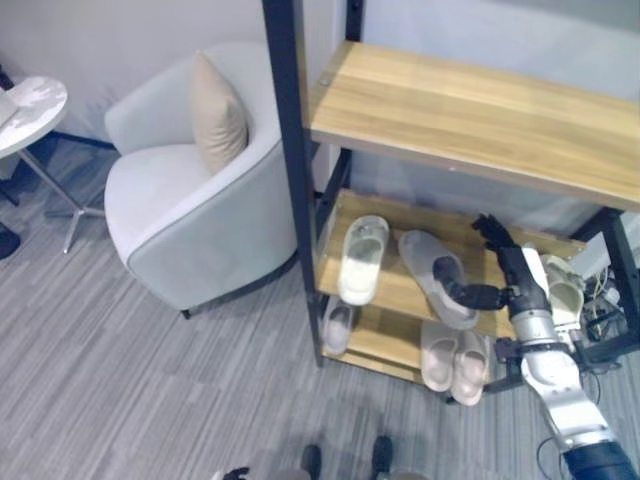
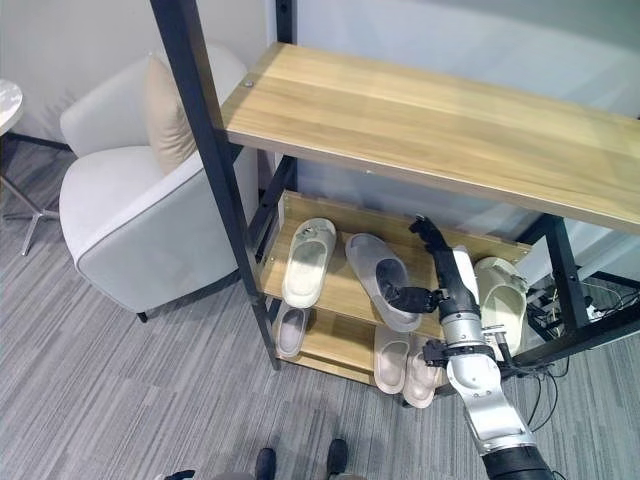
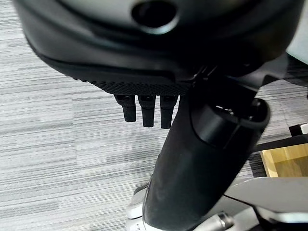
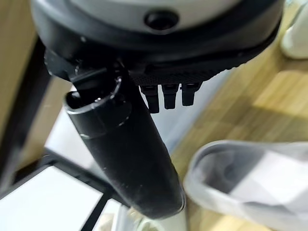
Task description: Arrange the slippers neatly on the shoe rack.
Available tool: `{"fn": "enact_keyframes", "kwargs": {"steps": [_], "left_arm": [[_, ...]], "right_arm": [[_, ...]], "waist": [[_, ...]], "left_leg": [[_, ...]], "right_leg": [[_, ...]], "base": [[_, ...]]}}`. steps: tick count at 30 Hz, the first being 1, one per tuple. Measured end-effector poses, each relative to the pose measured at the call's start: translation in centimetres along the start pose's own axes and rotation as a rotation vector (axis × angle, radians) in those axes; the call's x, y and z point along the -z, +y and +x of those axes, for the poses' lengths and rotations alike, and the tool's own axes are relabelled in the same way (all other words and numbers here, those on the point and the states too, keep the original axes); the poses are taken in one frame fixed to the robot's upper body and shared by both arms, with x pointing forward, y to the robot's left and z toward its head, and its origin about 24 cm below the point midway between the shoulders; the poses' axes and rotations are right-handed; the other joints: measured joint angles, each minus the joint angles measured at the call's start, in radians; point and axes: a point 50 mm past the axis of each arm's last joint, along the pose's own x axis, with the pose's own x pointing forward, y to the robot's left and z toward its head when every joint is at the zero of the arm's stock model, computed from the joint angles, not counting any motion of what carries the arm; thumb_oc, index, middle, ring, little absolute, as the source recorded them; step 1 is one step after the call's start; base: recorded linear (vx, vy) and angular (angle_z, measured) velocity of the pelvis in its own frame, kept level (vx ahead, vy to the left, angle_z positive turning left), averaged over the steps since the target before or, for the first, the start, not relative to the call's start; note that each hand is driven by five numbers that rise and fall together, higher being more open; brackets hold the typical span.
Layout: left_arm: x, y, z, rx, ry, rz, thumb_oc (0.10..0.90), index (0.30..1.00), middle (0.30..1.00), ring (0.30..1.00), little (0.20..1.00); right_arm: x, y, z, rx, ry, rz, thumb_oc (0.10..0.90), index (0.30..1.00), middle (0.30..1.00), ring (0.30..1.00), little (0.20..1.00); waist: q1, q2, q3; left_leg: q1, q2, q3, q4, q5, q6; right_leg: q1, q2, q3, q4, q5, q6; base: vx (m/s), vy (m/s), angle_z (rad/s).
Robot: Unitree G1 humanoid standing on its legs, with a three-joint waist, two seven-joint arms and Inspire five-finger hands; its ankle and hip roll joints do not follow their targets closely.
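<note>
A grey slipper [image 1: 432,272] lies slanted on the rack's middle shelf [image 1: 395,290], between a white slipper [image 1: 362,256] on its left and another white slipper [image 2: 500,293] at the shelf's right end. My right hand [image 1: 516,272] is just right of the grey slipper with fingers [image 4: 171,95] straight and pointing to the back of the shelf. Its thumb [image 4: 126,147] reaches to the grey slipper's [image 4: 240,185] rim. The hand is open. On the bottom shelf sit a small slipper [image 1: 338,326] and a pale pair [image 1: 455,362]. My left hand [image 3: 192,159] hangs open over the carpet.
The broad wooden top shelf [image 1: 480,105] overhangs the slippers. A black rack post [image 1: 292,170] stands at the front left. Left of the rack is a grey armchair [image 1: 190,225] with a beige cushion [image 1: 218,112], and a round side table [image 1: 28,108] beyond it.
</note>
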Motion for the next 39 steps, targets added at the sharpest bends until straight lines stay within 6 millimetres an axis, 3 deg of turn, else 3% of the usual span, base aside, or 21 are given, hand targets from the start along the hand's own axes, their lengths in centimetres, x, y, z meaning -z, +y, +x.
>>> {"fn": "enact_keyframes", "kwargs": {"steps": [2,4,11,13,18,20,26,34,35,38,39], "left_arm": [[-0.5,0.5,0.1,-0.013,-0.027,-0.002,0.8,0.9,0.9,0.9,0.9],[-1.6,0.7,0.4,-0.017,-0.055,-0.022,0.8,0.9,0.9,0.9,0.9],[-3.3,0.8,0.9,-0.029,-0.099,-0.047,0.8,0.9,0.9,0.9,0.9],[-3.5,0.6,0.9,-0.027,-0.101,-0.065,0.8,0.9,0.9,0.9,0.9],[-4.0,0.4,1.0,-0.024,-0.111,-0.09,0.8,0.9,0.9,0.9,0.9],[-5.1,0.6,1.1,-0.034,-0.149,-0.1,0.8,0.9,0.9,0.9,0.9],[-8.4,1.2,1.4,-0.055,-0.261,-0.068,0.8,0.9,0.9,0.9,0.9],[-8.8,1.1,1.4,-0.048,-0.275,-0.052,0.8,0.9,0.9,0.9,0.9],[-8.7,1.0,1.4,-0.046,-0.272,-0.049,0.8,0.9,0.9,0.9,0.9],[-8.6,0.9,1.4,-0.043,-0.268,-0.044,0.8,0.9,0.9,0.9,0.9],[-8.5,0.9,1.4,-0.042,-0.264,-0.043,0.8,0.9,0.9,0.9,0.9]], "right_arm": [[0.4,-0.4,0.4,0.043,0.022,0.017,0.8,0.9,0.9,0.9,0.9],[-0.7,-1.0,2.1,0.079,-0.01,0.057,0.8,0.9,0.9,0.9,0.9],[-3.3,-1.8,4.8,0.14,-0.108,0.057,0.8,0.9,0.9,0.9,0.9],[-3.5,-2.0,5.0,0.155,-0.115,0.058,0.8,0.9,0.9,0.9,0.9],[-2.8,-2.3,5.7,0.195,-0.074,0.05,0.8,0.9,0.9,0.9,0.9],[-3.0,-2.8,5.8,0.231,-0.082,0.075,0.8,0.9,0.9,0.9,0.9],[-2.7,-2.8,6.3,0.262,-0.058,0.131,0.8,0.9,0.9,0.9,0.9],[-3.3,-2.0,7.3,0.271,-0.051,0.264,0.8,0.9,0.9,0.9,0.9],[-3.2,-1.9,7.3,0.269,-0.046,0.262,0.642,0.662,0.662,0.662,0.662],[-3.2,-1.8,7.5,0.265,-0.037,0.28,0.507,0.46,0.46,0.46,0.46],[-3.2,-1.7,7.5,0.264,-0.033,0.294,0.4,0.3,0.3,0.3,0.3]], "waist": [[0.01,-0.001,0.001],[0.016,0.01,0.01],[0.028,0.029,0.081],[0.036,0.04,0.116],[0.041,0.059,0.145],[0.039,0.073,0.152],[0.039,0.075,0.152],[0.041,0.086,0.151],[0.042,0.088,0.15],[0.043,0.093,0.149],[0.042,0.094,0.148]], "left_leg": [[-0.041,0.0,-0.001,0.016,0.001,-0.001],[-0.1,-0.001,0.002,0.026,0.015,-0.004],[-0.14,0.001,0.001,0.003,0.037,-0.022],[-0.15,0.002,-0.001,-0.011,0.051,-0.019],[-0.163,0.002,-0.002,-0.015,0.06,-0.011],[-0.161,0.002,-0.01,-0.025,0.062,-0.01],[-0.159,0.001,-0.024,-0.03,0.069,-0.012],[-0.147,0.001,-0.049,-0.03,0.079,-0.014],[-0.142,0.001,-0.049,-0.03,0.079,-0.014],[-0.141,-0.002,-0.051,-0.03,0.08,-0.013],[-0.141,-0.003,-0.051,-0.03,0.08,-0.013]], "right_leg": [[-0.034,0.0,-0.003,0.0,0.008,-0.004],[-0.088,0.0,-0.001,0.0,0.028,-0.008],[-0.138,0.001,0.003,-0.001,0.033,-0.002],[-0.154,0.003,0.001,-0.002,0.037,-0.004],[-0.167,0.003,-0.005,0.0,0.047,-0.016],[-0.167,0.004,-0.012,-0.001,0.047,-0.016],[-0.159,0.001,-0.021,-0.001,0.044,-0.015],[-0.137,0.0,-0.043,-0.001,0.043,-0.015],[-0.132,-0.001,-0.043,-0.001,0.043,-0.015],[-0.13,-0.003,-0.044,-0.001,0.043,-0.016],[-0.13,-0.004,-0.044,-0.001,0.043,-0.016]], "base": [[-0.08,-0.017,0.03],[-0.06,-0.022,-0.01],[-0.02,-0.004,0.0],[0.0,0.0,0.0],[0.03,0.001,0.03],[0.06,-0.012,0.07],[0.02,-0.018,0.06],[0.02,-0.001,0.1],[0.0,0.0,0.0],[-0.03,0.013,0.02],[-0.04,0.017,0.01]]}}
